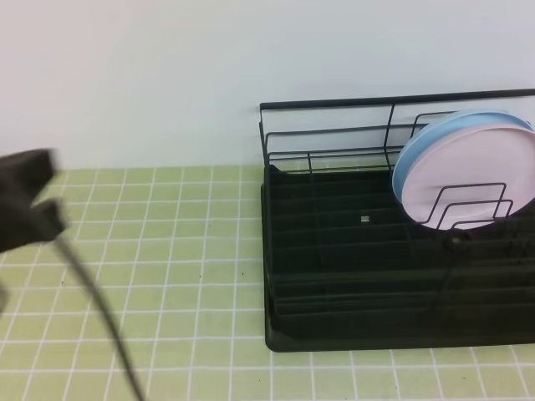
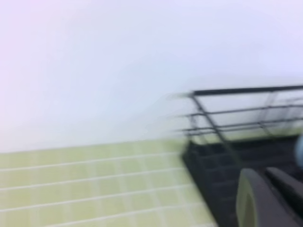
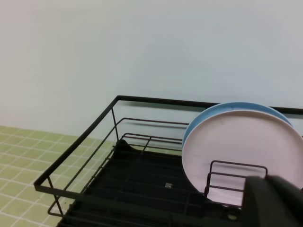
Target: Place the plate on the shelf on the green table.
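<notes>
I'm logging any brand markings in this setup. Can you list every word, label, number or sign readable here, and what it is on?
None can be read: the pink plate, blue plate, black rack, tiled table and wall are all plain.
A small pale speck on the rack's tray is too small to tell.

The green table [image 1: 167, 251] of small tiles carries the black shelf [image 1: 351, 276] on its right side.
</notes>
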